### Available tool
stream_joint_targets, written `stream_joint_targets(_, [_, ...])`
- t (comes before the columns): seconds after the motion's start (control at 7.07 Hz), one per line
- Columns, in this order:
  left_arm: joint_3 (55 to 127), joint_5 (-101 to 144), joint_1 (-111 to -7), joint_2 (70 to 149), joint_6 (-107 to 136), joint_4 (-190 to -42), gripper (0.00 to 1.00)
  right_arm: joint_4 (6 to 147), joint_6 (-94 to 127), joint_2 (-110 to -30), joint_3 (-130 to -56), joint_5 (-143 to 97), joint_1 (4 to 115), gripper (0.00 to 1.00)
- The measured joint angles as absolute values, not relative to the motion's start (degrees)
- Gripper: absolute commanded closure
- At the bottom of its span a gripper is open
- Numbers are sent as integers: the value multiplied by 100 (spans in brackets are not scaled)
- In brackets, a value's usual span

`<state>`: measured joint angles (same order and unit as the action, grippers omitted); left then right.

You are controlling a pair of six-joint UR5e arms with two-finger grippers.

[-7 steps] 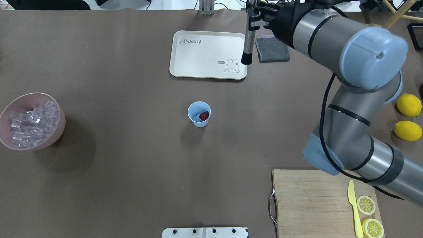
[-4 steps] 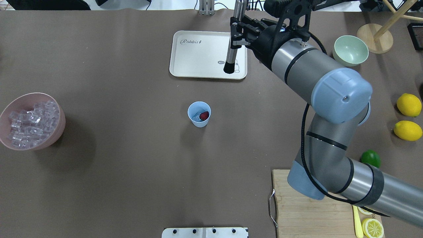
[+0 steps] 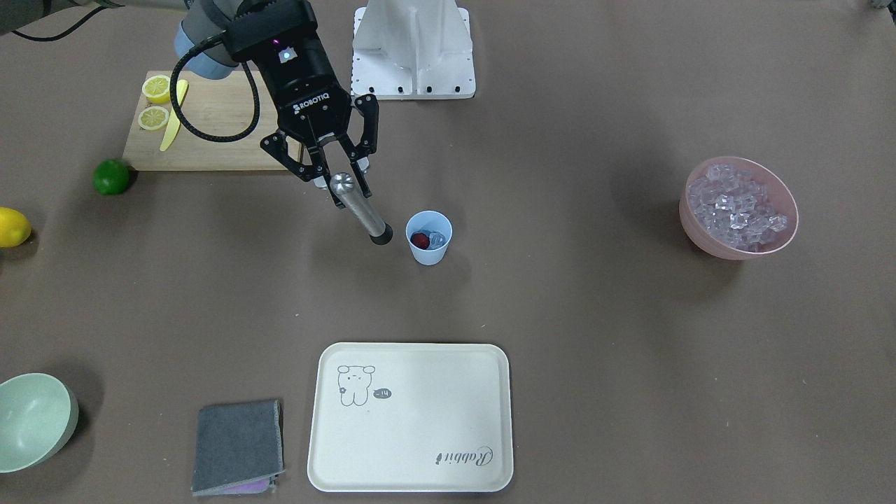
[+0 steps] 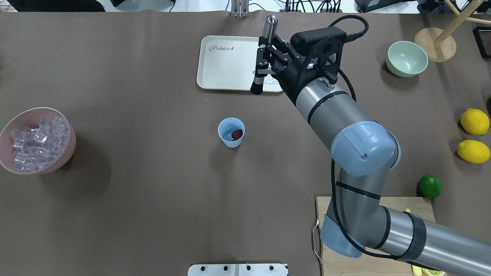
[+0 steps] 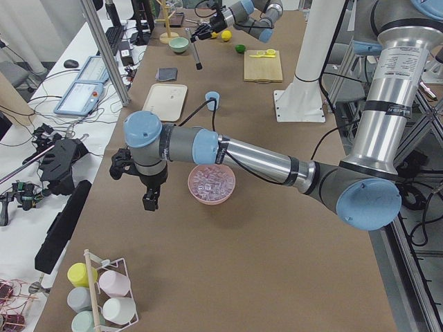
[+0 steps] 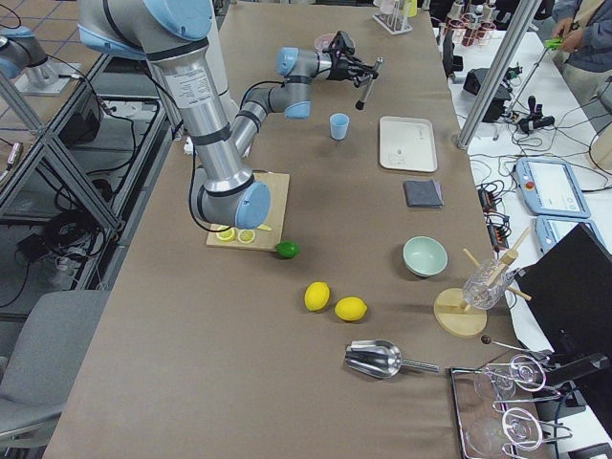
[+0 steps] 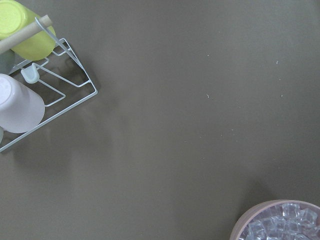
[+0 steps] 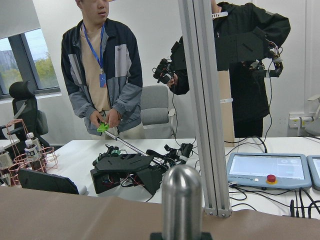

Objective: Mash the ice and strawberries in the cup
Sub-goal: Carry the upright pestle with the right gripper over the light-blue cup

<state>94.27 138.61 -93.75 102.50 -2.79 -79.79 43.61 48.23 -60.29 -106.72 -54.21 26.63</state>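
The light-blue cup [image 4: 231,132] stands upright mid-table and also shows in the front-facing view [image 3: 429,236]. Inside it lie a red strawberry [image 4: 237,133] [image 3: 419,240] and a little clear ice [image 3: 438,239]. My right gripper [image 4: 262,67] [image 3: 341,183] is shut on a steel muddler [image 4: 257,81] [image 3: 364,213] with a black tip, held raised and pointing down. The tip hangs outside the cup, between it and the tray. My left gripper [image 5: 149,200] shows only in the exterior left view, beside the pink bowl; I cannot tell whether it is open.
A pink bowl [image 4: 66,156] [image 3: 728,249] full of ice cubes sits at the robot's far left. A cream tray [image 4: 226,65], grey cloth [image 3: 238,444], pale green bowl [image 4: 406,58], two lemons [image 4: 475,121], a lime [image 4: 430,185] and a cutting board [image 3: 210,119] surround the work area.
My right arm has swung the muddler leftward, from the tray's right edge across the tray and nearer to the cup. The cup and its contents have not moved.
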Motion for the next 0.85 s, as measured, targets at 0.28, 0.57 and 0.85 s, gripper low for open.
stream_joint_targets(0.28, [9368, 13894, -9371, 10321, -279, -7971, 3, 4239, 4819, -5868, -10405, -5000, 2404, 100])
stream_joint_targets(0.57, [9344, 13962, -9369, 10332, -281, -7971, 3, 4205, 4813, -5686, -10170, -4684, 2174, 100])
stream_joint_targets(0.85, [9326, 14011, -9369, 10330, -281, -7977, 3, 4202, 4818, -5645, -10037, -4435, 1984, 100])
